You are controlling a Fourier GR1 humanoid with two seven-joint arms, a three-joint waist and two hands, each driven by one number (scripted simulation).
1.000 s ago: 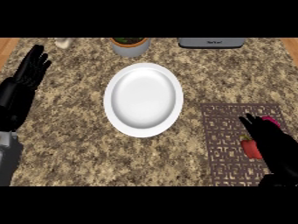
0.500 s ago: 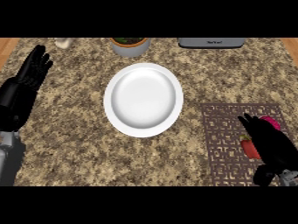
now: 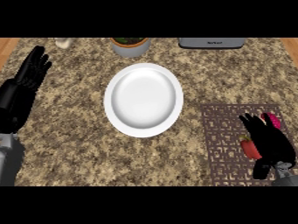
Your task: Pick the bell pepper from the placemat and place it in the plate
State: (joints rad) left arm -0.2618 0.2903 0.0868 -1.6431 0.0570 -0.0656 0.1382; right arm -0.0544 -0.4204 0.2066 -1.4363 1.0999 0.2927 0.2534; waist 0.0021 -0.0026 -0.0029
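A red bell pepper (image 3: 249, 148) lies on the dark patterned placemat (image 3: 225, 131) at the lower right, mostly hidden under my right hand (image 3: 271, 142). That hand lies over the pepper with its fingers stretched forward and the thumb hanging down near the mat's front edge; red shows to the left of the palm and pink-red by the fingertips. The white plate (image 3: 143, 99) sits in the middle of the counter, to the left of the mat, with nothing on it. My left hand (image 3: 21, 94) rests open at the left edge, fingers up.
A potted plant (image 3: 131, 45) stands behind the plate at the counter's back. A grey appliance (image 3: 212, 42) sits at the back right and a small pale object (image 3: 63, 42) at the back left. Wooden floor shows beyond both sides of the granite counter.
My right hand has slid slightly forward and to the left over the pepper. The left hand has stayed in place at the left edge. The plate has stayed put.
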